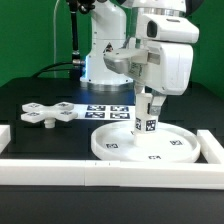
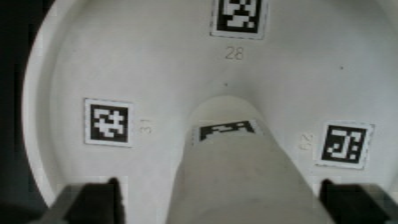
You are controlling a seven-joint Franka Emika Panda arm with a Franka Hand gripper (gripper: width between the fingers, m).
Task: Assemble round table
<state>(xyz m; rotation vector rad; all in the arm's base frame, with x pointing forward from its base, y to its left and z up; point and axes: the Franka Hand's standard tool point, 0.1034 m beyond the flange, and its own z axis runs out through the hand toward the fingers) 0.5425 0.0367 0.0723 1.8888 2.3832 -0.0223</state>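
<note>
Claw [image 1: 148, 104] straddles the upright leg [image 1: 147, 123] at the disc's [image 1: 112, 147] centre; whether it pinches, I cannot tell. Light, stiff, slick plastic, I judge: hold high, on opposite sides.

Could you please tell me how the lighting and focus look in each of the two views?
Exterior view: even light, low detail, the white round disc and arm standing out clearly against the black table. Wrist view: the leg close to the lens is soft, the disc's tags sharper, the fingers dark.
</note>
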